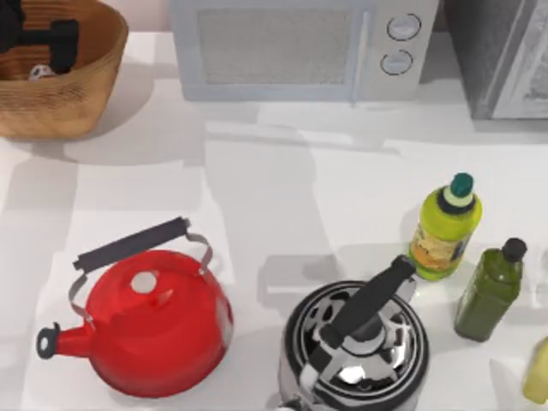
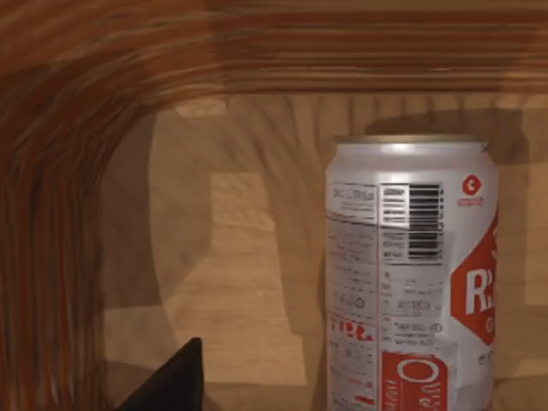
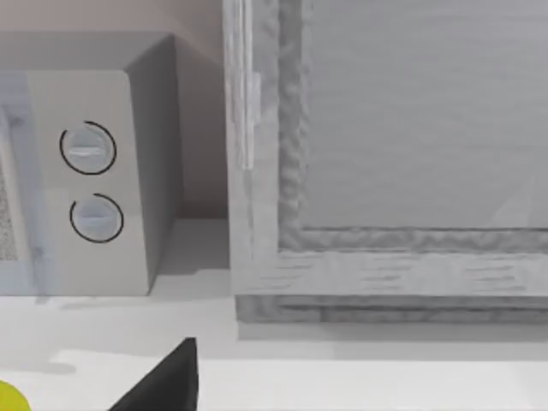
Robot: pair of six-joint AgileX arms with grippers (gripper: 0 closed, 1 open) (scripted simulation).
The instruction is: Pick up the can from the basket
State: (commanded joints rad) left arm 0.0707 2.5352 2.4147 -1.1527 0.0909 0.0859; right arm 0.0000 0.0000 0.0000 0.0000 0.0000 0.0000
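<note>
Closest to your left wrist camera stands the can, a smooth white aluminium cylinder with a dull gold rim, a black barcode, fine grey print and red panels with white lettering; it sits upright on the basket's flat, pale wood-grained floor. Around it you see the large round woven wicker basket, its ribbed tan-brown wall curving up in streaked bands. One black pointed fingertip of your left gripper shows near the can, not touching it. From above, you find the basket at the table's far left corner, with your left gripper down inside it, a dark blocky shape over a glimpse of the can; whether that pincer is open or closed, you cannot tell. On the white table sit a glossy red kettle with a black handle, a chrome and black kettle, a yellow-green bottle with a green cap, and a dark olive bottle. A pale grey microwave with two round dials stands at the back. Your right gripper's state also cannot be told; one of its black fingertips faces the microwave.
</note>
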